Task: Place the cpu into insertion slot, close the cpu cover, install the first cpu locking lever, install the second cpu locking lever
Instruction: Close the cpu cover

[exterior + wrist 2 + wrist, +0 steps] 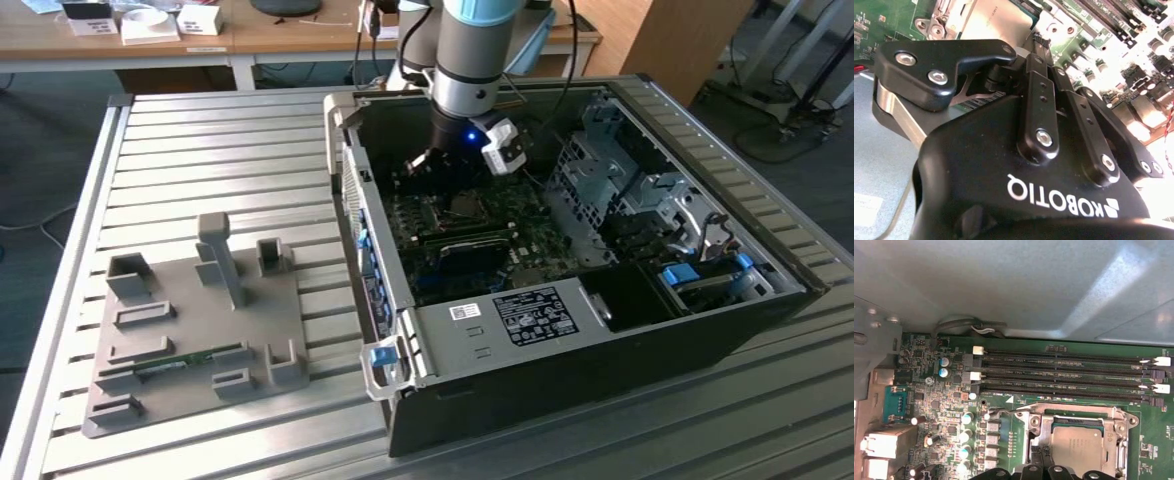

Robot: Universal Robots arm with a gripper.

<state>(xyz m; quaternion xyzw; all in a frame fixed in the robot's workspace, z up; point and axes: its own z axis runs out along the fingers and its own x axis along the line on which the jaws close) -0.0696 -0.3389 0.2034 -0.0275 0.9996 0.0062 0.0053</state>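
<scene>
Silvery-grey cpu point(1078, 449) flat in its socket on the motherboard point(929, 405), inside the open computer case point(534, 370). Around it, the cpu cover point(1119, 432) down flat, chip top showing through the open centre. Low at the socket's edge, just beside the cover, the gripper point(1041, 457) with fingers drawn together; cannot tell whether pinching anything. At the cover's corner toward the memory slots point(1064, 372), a thin wire locking lever point(1002, 412); cannot tell whether hooked. Looks like lever work, judging by the cover lying shut. Risks slipping off so thin a wire and striking the small upright capacitors point(965, 436) beside the socket. Risks bearing down on a cover not fully seated, loading the chip unevenly and bending pins beneath. Leaves little room for sideways travel before scraping the memory slots' latches or snagging the board.
</scene>
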